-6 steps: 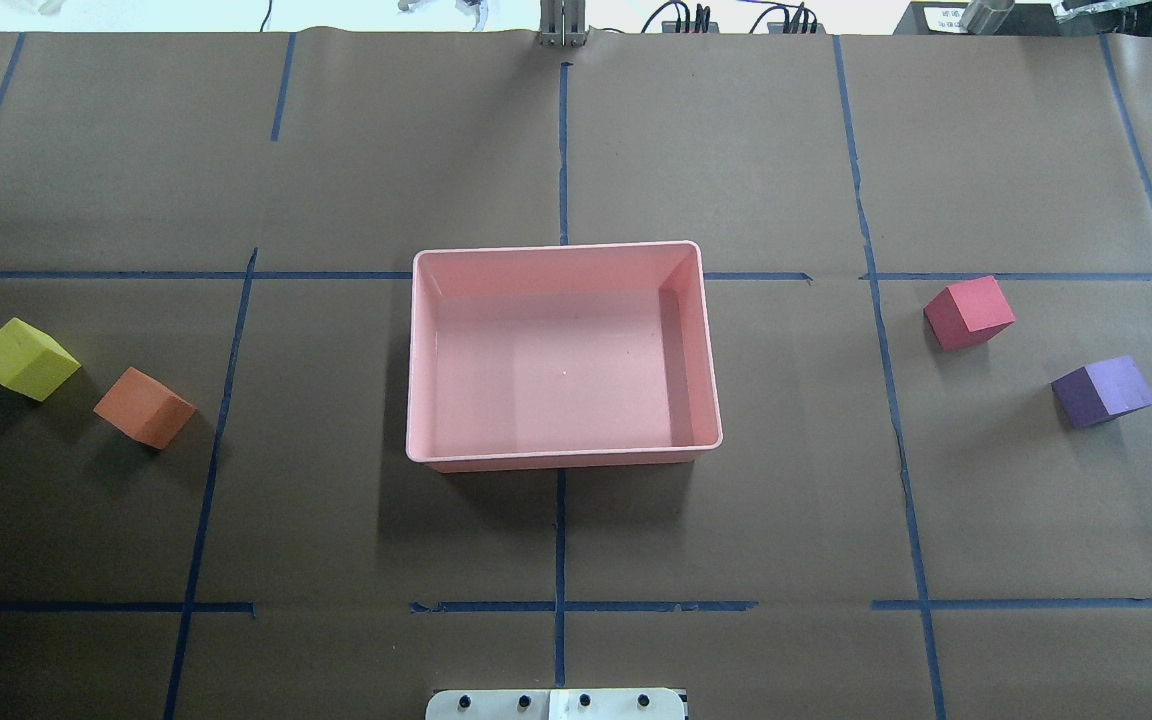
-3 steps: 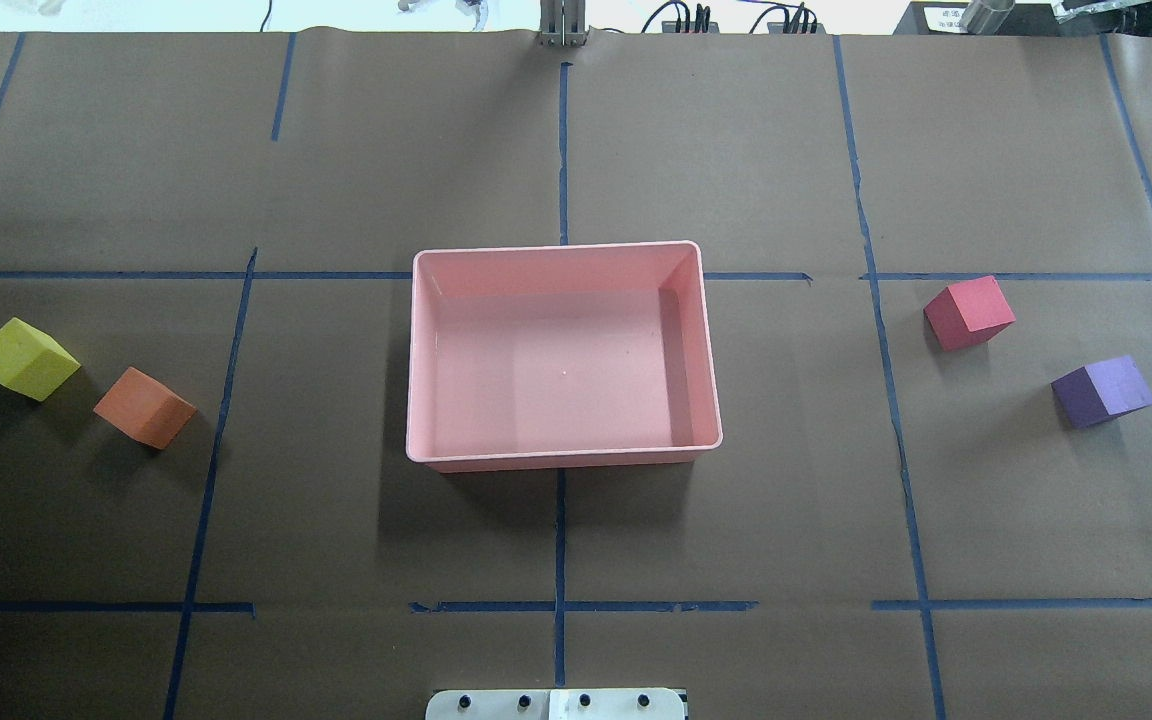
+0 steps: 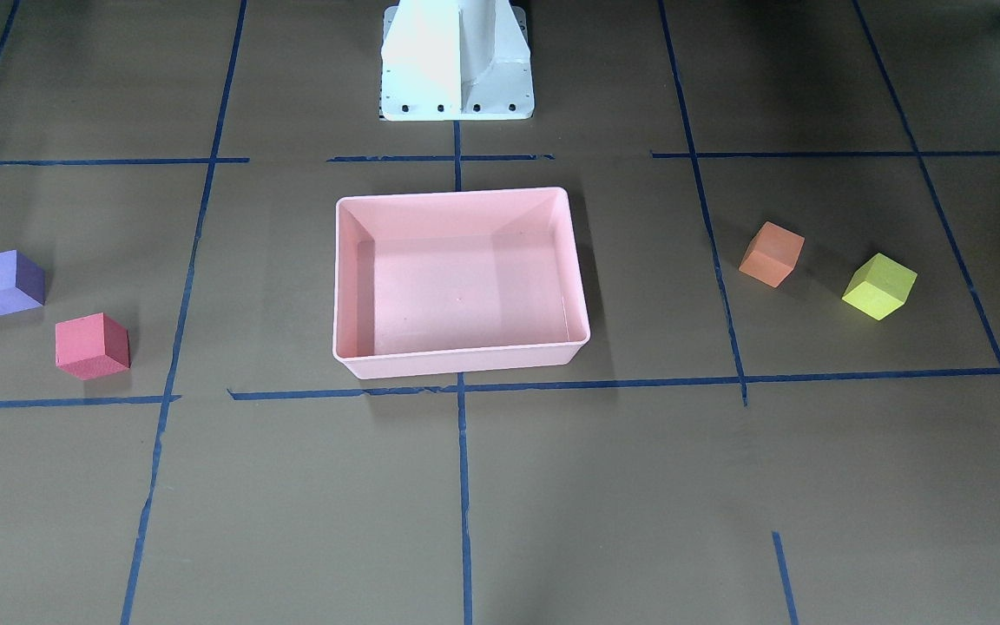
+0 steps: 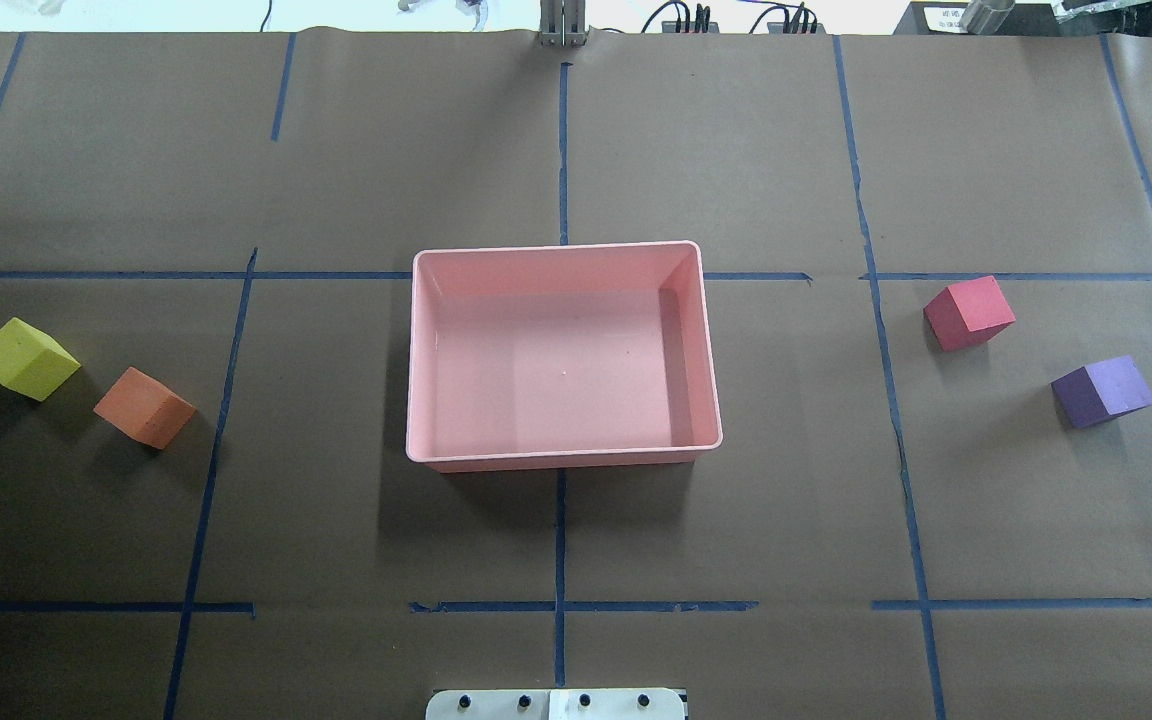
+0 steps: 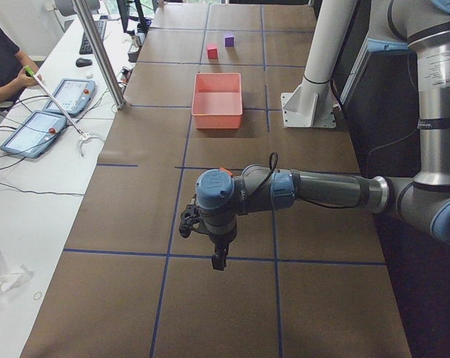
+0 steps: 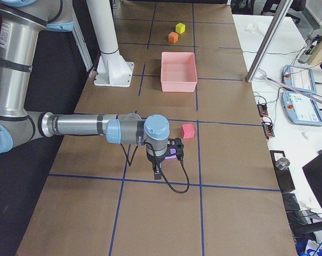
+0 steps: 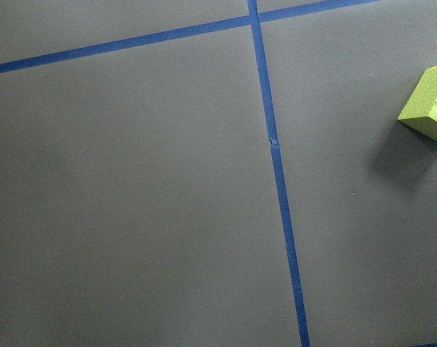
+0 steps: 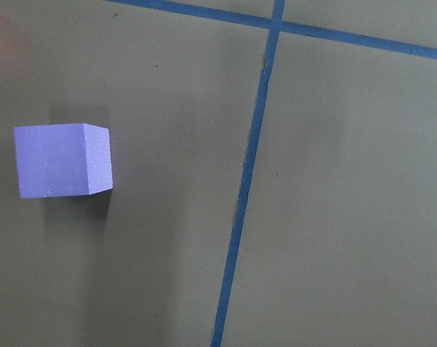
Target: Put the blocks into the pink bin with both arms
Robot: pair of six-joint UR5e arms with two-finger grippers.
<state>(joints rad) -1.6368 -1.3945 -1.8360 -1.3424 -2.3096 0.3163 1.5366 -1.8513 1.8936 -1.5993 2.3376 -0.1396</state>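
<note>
The pink bin (image 4: 712,350) stands empty at the table's middle. The yellow-green block (image 4: 24,358) and the orange block (image 4: 144,406) lie left of it. The red block (image 4: 969,312) and the purple block (image 4: 1102,390) lie right of it. The left gripper (image 5: 220,259) shows only in the exterior left view, above the table near the orange block; I cannot tell whether it is open or closed. The right gripper (image 6: 158,172) shows only in the exterior right view, by the purple block (image 6: 173,152); I cannot tell whether it is open or closed. The left wrist view shows the yellow-green block (image 7: 430,105), the right wrist view the purple block (image 8: 61,160).
The white pedestal base (image 3: 457,61) stands behind the bin on the robot's side. Blue tape lines cross the brown paper table cover. An operator's desk with tablets (image 5: 50,112) runs along the far edge, behind a metal post (image 5: 98,52).
</note>
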